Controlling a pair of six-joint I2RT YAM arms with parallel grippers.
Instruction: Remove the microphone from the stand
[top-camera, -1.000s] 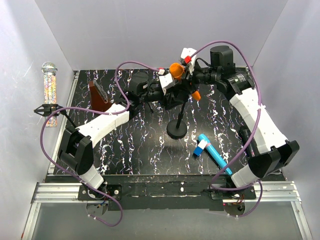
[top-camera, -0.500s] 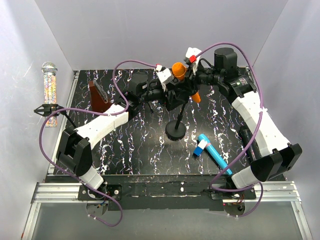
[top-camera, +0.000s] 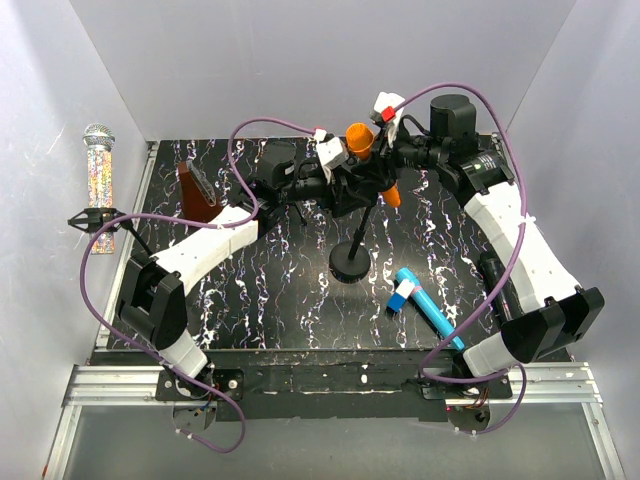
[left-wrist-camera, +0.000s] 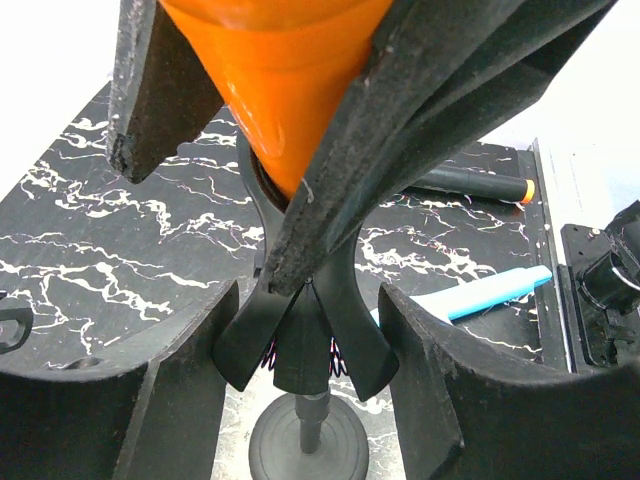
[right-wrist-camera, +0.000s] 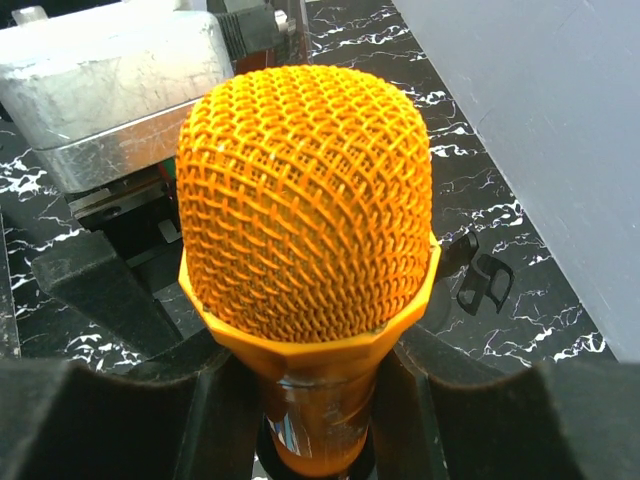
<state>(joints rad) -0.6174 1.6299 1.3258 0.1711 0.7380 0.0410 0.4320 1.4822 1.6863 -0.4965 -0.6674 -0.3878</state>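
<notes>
Orange mesh-headed microphone (right-wrist-camera: 305, 200) sits clamped in the right tool (right-wrist-camera: 315, 410). The left tool (left-wrist-camera: 305, 320) flanks the clip (left-wrist-camera: 300, 350) of the black round-based stand (top-camera: 351, 262), grip unclear. Pulling askew could topple it.

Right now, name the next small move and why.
Probably slide the orange microphone a little up along its own axis. Its tapered body is seated in the stand clip, and only the right hand seems closed on it, just under the mesh head, so a straight draw should free it without tipping the stand.
</notes>
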